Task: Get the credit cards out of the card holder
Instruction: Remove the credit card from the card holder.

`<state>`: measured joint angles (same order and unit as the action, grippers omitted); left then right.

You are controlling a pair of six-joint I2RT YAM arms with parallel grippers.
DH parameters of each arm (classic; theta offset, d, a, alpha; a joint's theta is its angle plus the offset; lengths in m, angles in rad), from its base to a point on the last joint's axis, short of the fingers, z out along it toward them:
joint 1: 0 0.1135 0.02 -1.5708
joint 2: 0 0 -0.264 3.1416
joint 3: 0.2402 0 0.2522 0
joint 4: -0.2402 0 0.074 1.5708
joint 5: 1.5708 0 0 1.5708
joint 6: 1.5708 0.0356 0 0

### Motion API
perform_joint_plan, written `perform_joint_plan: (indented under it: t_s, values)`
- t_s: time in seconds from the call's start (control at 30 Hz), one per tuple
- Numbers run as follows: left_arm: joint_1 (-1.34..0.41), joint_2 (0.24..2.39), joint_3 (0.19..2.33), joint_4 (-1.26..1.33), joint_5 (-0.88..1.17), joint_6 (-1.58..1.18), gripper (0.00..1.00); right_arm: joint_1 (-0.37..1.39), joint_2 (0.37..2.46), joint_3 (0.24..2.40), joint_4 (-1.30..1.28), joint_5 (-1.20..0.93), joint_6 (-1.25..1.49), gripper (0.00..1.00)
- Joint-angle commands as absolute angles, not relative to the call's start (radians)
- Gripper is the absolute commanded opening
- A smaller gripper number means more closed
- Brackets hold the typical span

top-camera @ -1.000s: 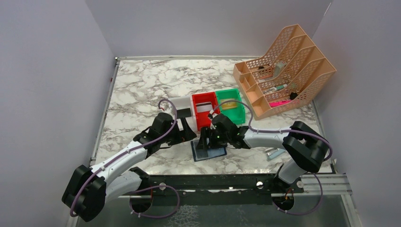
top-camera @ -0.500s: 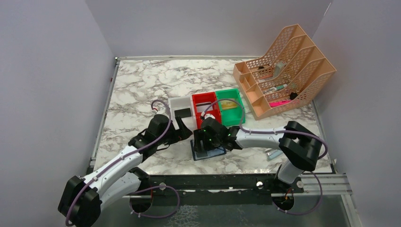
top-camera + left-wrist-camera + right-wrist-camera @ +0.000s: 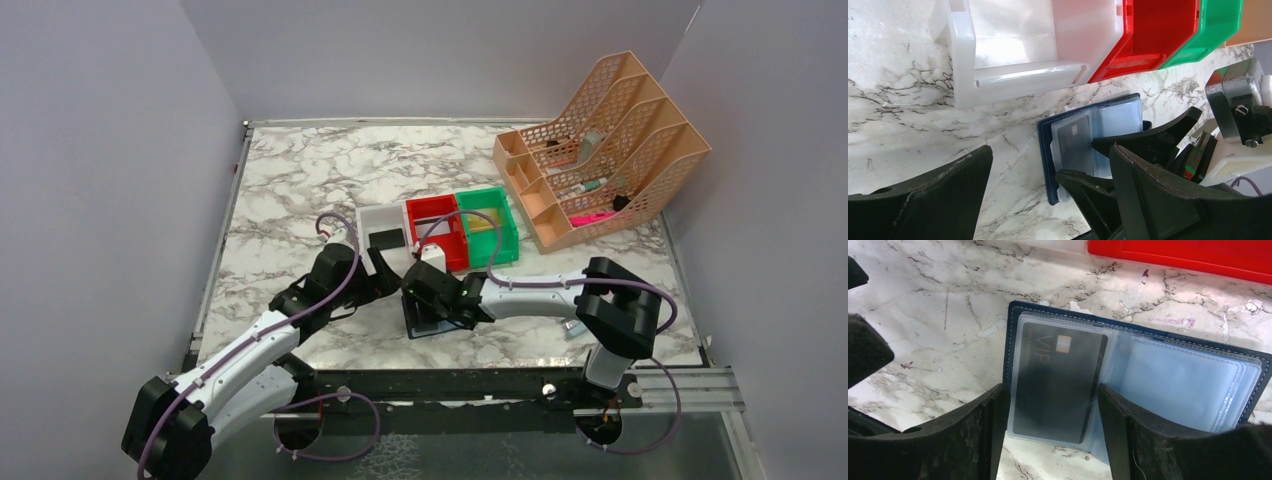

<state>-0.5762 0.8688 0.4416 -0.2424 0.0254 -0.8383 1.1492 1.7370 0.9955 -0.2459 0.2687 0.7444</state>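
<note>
The navy card holder point(image 3: 443, 322) lies open and flat on the marble in front of the bins. Its clear sleeves face up in the right wrist view, card holder point(image 3: 1009, 342). A black credit card point(image 3: 1058, 372) marked VIP sits in the left sleeve. My right gripper point(image 3: 1052, 392) is open, one finger on each side of that card's near end, not closed on it. My left gripper point(image 3: 1048, 152) hangs open just left of the holder point(image 3: 1047, 155), nothing between its fingers. A black card point(image 3: 386, 238) lies in the white bin and a tan one point(image 3: 482, 222) in the green bin.
White bin point(image 3: 376, 213), red bin point(image 3: 432, 204) and green bin point(image 3: 506, 225) stand in a row just behind the holder. A peach mesh organiser point(image 3: 600, 140) fills the back right corner. A small silver object point(image 3: 575, 325) lies by the right arm.
My right gripper has turned in place over the holder. The left arm has barely moved.
</note>
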Motion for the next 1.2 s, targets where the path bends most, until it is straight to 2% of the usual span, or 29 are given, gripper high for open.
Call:
perform_joint_plan:
  t_s: [0.0,0.1,0.4,0.73,0.87,0.93,1.0,1.17]
  values:
    - [-0.574,0.867,0.438,-0.245,0.008,-0.841,0.9,1.15,1.777,0.965,-0.365,0.313,0.765,0.67]
    - [-0.573,0.865,0.436,-0.245,0.013,-0.842,0.9,1.15,1.769,0.963,-0.357,0.306,0.765,0.61]
    - [-0.574,0.859,0.434,-0.238,0.016,-0.84,0.9,1.145,1.751,0.941,-0.295,0.243,0.759,0.57]
    - [-0.574,0.907,0.433,-0.12,0.188,-0.795,0.9,1.013,1.657,0.781,-0.003,-0.101,0.763,0.56]
    - [-0.574,0.943,0.429,-0.085,0.243,-0.792,0.89,0.985,1.658,0.748,0.024,-0.128,0.783,0.56]
    - [-0.574,0.954,0.431,-0.086,0.245,-0.789,0.89,0.985,1.661,0.758,0.003,-0.12,0.772,0.59]
    - [-0.574,0.948,0.431,-0.11,0.211,-0.797,0.89,0.986,1.651,0.765,-0.015,-0.099,0.753,0.67]
    - [-0.574,0.872,0.446,-0.269,-0.029,-0.84,0.9,1.022,1.628,0.805,-0.123,0.04,0.713,0.73]
